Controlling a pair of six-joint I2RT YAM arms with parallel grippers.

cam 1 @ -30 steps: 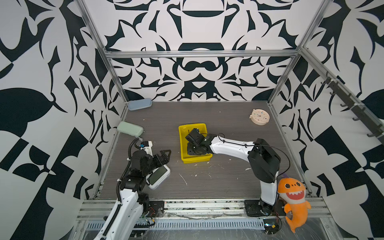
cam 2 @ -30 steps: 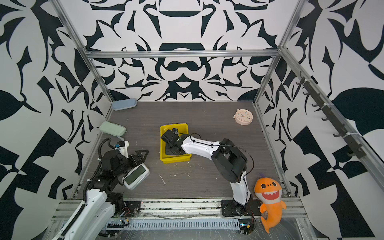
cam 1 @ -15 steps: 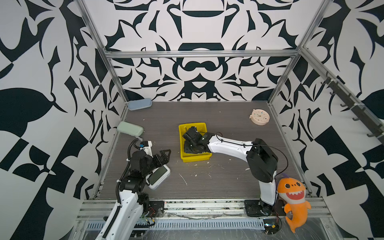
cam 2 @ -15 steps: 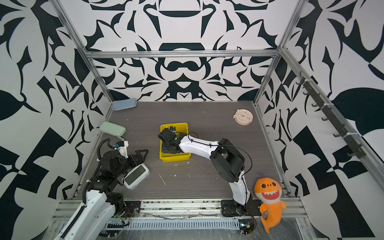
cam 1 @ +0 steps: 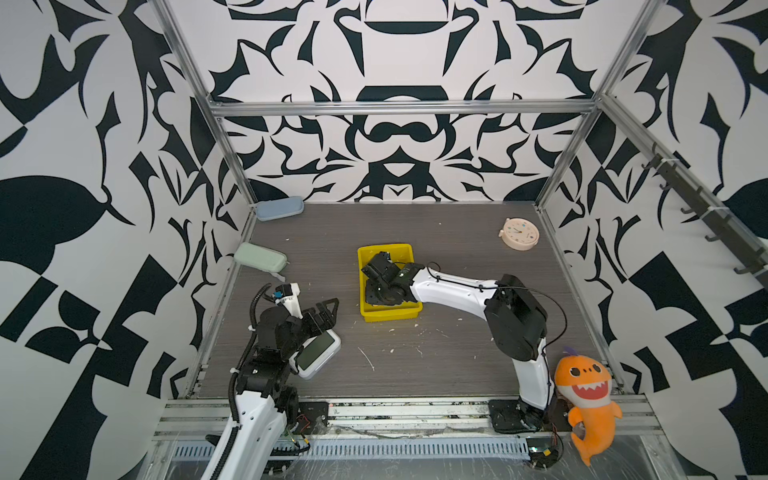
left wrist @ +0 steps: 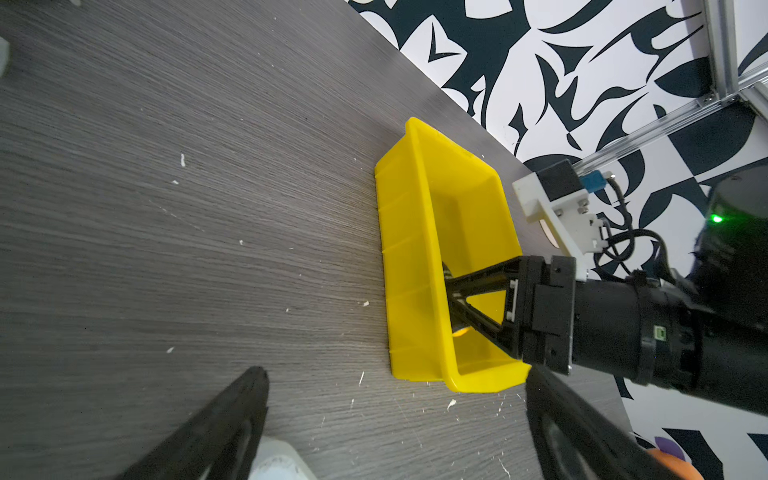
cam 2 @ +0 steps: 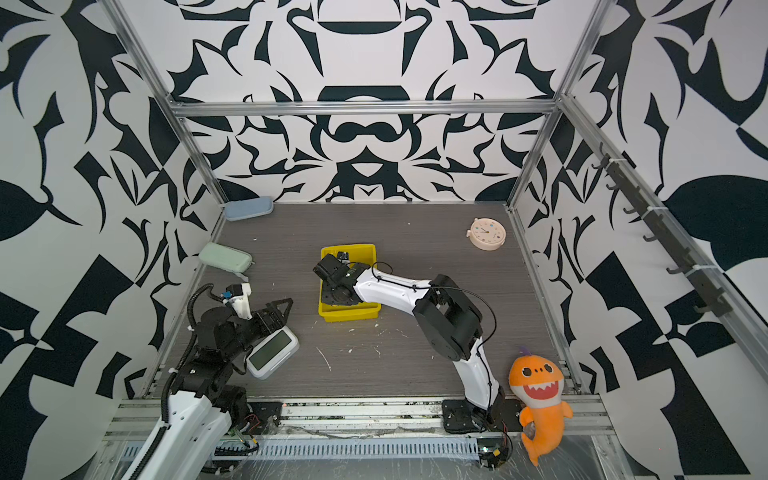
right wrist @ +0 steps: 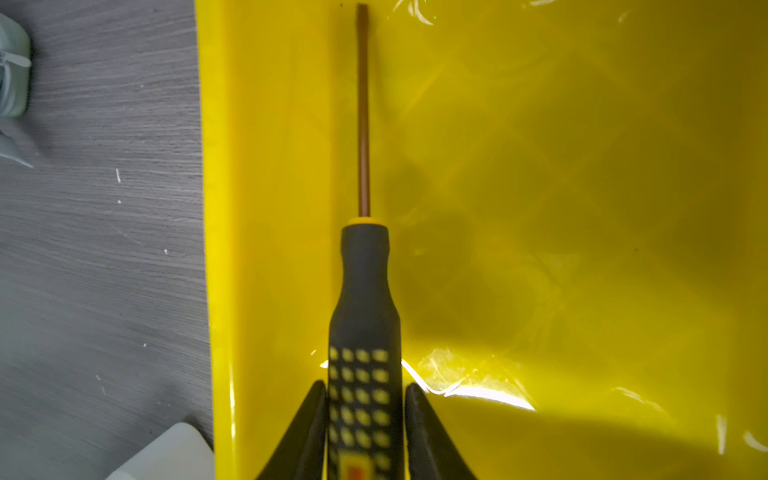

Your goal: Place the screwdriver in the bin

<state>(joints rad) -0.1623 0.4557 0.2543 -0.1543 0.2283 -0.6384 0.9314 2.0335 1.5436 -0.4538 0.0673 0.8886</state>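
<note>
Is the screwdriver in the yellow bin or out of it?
In: the screwdriver is over the bin floor, within its walls, its handle flanked by the right gripper.

Grey wood-grain tabletop (cam 1: 457,249), w/ white flecks (cam 1: 365,357) scattered twd front-centre. On it, 5 items: yellow bin (cam 1: 390,313) approx mid-table, blue case (cam 1: 278,208) in back-L corner, green case (cam 1: 259,257) at L edge, pink round clock (cam 1: 519,235) back-R, white digital clock (cam 1: 318,353) front-L, screen up. All well apart.

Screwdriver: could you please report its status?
Left pincer open. Right pincer flanks screwdriver handle, grip unclear. Screwdriver inside bin. Nothing in the way.
</note>
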